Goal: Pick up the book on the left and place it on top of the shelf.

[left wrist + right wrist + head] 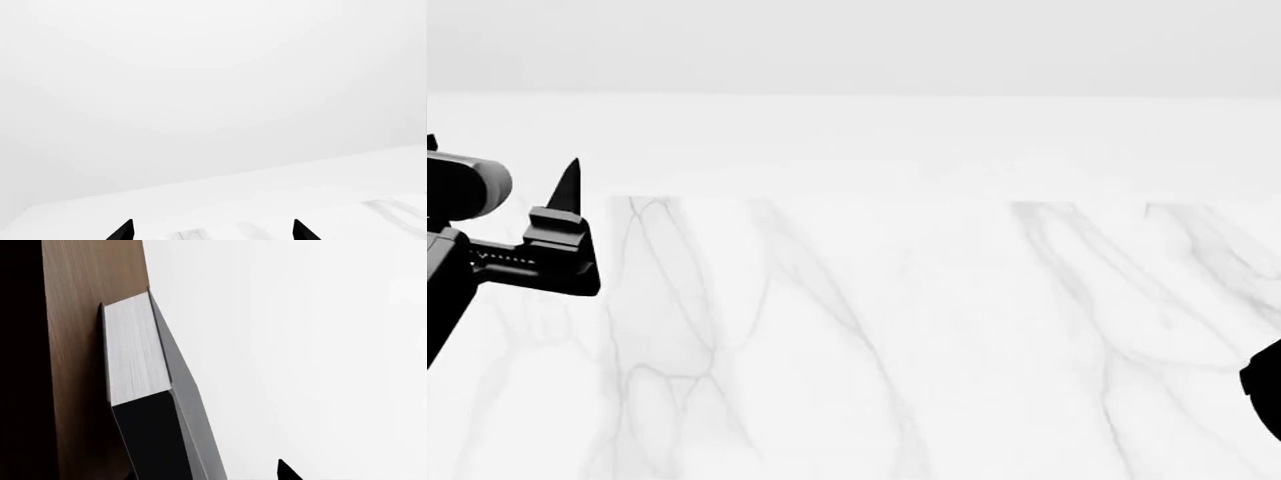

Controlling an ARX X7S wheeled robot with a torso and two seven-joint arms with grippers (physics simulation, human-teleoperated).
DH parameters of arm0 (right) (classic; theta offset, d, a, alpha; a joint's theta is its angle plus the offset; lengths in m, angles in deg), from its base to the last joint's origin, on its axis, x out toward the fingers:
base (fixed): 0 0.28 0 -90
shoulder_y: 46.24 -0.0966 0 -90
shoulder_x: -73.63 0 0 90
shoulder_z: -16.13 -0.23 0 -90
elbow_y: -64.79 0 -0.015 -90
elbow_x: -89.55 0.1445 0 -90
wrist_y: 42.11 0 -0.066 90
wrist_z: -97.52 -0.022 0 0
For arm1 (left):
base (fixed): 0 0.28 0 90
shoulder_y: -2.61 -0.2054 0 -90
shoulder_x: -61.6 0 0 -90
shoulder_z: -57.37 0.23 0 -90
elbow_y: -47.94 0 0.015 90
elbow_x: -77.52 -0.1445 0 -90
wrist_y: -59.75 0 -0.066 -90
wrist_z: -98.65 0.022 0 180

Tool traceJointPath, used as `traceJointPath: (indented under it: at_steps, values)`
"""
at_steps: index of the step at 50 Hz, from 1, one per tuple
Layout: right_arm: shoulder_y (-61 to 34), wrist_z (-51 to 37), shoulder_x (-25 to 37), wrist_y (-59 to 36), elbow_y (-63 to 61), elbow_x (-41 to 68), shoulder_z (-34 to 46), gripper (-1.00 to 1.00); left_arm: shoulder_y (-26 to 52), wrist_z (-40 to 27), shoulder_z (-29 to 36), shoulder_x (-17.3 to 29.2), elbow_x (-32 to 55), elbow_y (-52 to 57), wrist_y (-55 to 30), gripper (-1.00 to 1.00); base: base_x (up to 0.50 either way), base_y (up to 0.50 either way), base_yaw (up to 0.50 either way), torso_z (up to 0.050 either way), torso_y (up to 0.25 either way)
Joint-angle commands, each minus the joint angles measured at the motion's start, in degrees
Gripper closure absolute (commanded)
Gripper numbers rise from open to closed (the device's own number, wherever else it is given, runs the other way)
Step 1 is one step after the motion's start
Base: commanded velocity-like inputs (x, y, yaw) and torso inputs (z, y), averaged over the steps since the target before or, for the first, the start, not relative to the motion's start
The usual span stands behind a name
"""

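Leaning on the shelf (87,365), the book (143,405) appears only in the right wrist view; left pincer (212,231) splayed, right's state unclear.

Flat, very bright light is washing out all views w/ no clear source, the marble top (868,340) is glaring near-white so veins are barely showing, hardly any shadows are falling, edges are rendering crisp w/o blur or distortion, and only the shelf (87,340), the grippers and part of the book are reading dark.

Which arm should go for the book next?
Right, probably. Its wrist view shows the book close ahead, leaning against the shelf. The left gripper faces mostly bare white wall.
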Motion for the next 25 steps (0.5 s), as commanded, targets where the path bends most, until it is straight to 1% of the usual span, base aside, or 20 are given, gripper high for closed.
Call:
traceJointPath:
  at_steps: [1, 10, 11, 21, 25]
  values:
    - [-1.59, 3.85, -2.76, 5.4, -0.03, -8.97, 5.37, -1.0, -0.02, -0.15, 0.13, 0.06, 0.19, 0.0, 0.13, -1.0, 0.01, 0.0, 0.01, 0.0, 0.0]
    - [-3.99, 5.02, -6.76, 13.85, -0.03, -9.03, 7.47, -1.0, 0.11, -0.2, 0.48, 0.02, 0.24, -0.31, 0.32, -1.0, 0.0, 0.0, 0.0, 0.0, 0.0]
    - [-5.15, 5.14, -8.26, 17.39, -0.03, -9.48, 8.38, -1.0, 0.09, -0.17, 0.5, 0.06, 0.22, -0.38, 0.41, -1.0, 0.0, 0.0, 0.0, 0.0, 0.0]
    - [-9.2, 4.38, -14.33, 31.78, -0.04, -9.34, 10.06, -1.0, -0.13, -0.21, 0.54, 0.09, 0.31, -0.72, 0.85, -1.0, 0.0, 0.0, 0.0, 0.0, 0.0]
    - [-9.77, 4.56, -15.5, 34.1, -0.05, -9.14, 10.32, -1.0, -0.1, -0.23, 0.59, 0.11, 0.34, -0.85, 0.96, -1.0, 0.0, 0.0, 0.0, 0.0, 0.0]
